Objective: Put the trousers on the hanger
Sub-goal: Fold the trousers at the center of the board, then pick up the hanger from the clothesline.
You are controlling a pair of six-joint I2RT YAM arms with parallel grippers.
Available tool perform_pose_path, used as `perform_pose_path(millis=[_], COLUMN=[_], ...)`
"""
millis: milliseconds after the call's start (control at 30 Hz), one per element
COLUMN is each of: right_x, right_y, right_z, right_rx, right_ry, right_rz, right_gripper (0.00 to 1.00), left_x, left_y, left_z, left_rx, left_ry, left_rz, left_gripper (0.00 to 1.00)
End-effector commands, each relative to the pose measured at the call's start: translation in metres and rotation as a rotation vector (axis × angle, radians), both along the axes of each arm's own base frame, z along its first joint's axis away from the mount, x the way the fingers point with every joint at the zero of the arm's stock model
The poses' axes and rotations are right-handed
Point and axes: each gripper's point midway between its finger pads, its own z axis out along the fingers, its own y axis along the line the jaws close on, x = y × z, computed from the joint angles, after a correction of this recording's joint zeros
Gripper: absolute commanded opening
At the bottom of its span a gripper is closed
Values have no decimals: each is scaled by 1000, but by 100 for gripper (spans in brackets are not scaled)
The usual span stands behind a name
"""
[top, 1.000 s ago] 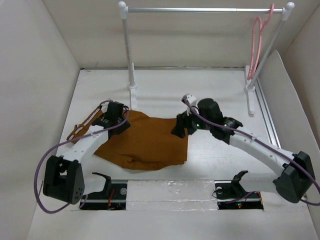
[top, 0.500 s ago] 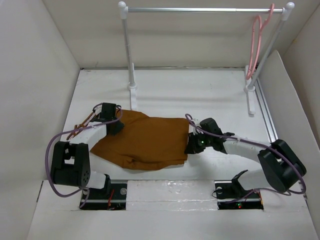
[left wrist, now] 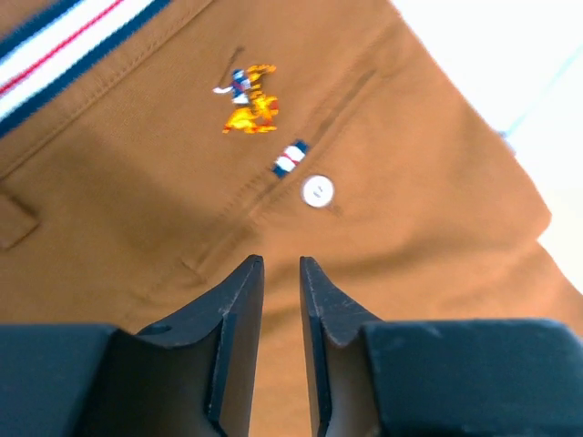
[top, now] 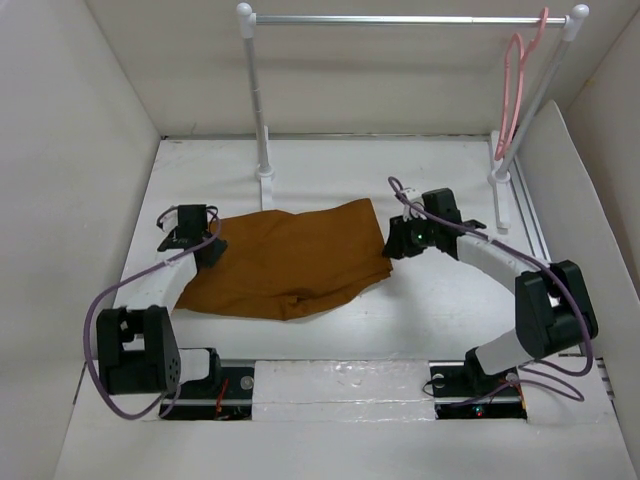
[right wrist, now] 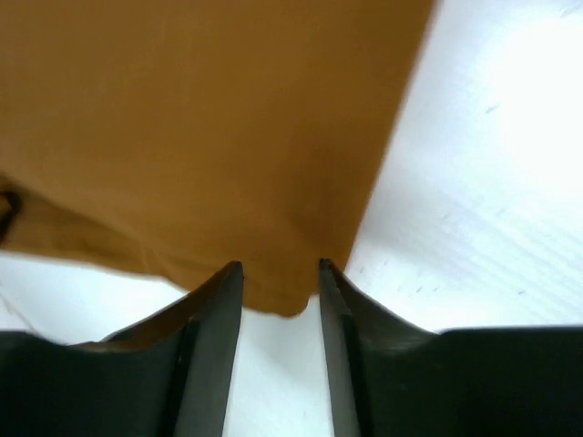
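The rust-brown trousers (top: pixel 290 260) lie folded across the middle of the table. My left gripper (top: pixel 205 248) is at their left, waistband end. In the left wrist view its jaws (left wrist: pixel 278 262) stand nearly closed over the trousers (left wrist: pixel 137 182), with cloth in the narrow gap, near the striped trim, an embroidered logo and a button. My right gripper (top: pixel 393 243) is at the right edge. In the right wrist view its jaws (right wrist: pixel 280 266) stand a little apart with a corner of the trousers (right wrist: pixel 200 118) between the tips. The pink hanger (top: pixel 515 90) hangs at the rail's right end.
The silver rail (top: pixel 400 19) on two white posts (top: pixel 262 130) stands at the back of the table. White walls close in the left, right and back. A metal track (top: pixel 535 230) runs along the right side. Two black mounts sit at the near edge.
My right gripper came down onto the right edge of the trousers and moved back and right, pulling that edge with it. My left gripper moved left to the waistband end.
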Motion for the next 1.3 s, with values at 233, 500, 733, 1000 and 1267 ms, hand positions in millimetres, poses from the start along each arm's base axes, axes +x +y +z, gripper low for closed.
perform_pose_path(millis=[233, 500, 733, 1000, 1267], right_x=[-26, 15, 44, 109, 116], right_y=[22, -87, -227, -253, -261], right_z=[165, 396, 416, 365, 331], right_rx=[-66, -155, -380, -320, -321], right_ry=[-335, -816, -784, -663, -614], right_rz=[157, -307, -705, -639, -668], right_gripper=[55, 4, 85, 77, 52], left_x=[31, 16, -33, -56, -57], left_y=[-82, -237, -293, -278, -276], left_z=[165, 224, 197, 144, 144], left_rx=[75, 78, -97, -95, -101], left_ry=[-432, -535, -532, -422, -417], left_rz=[-351, -736, -927, -952, -942], left_gripper=[0, 0, 10, 19, 27])
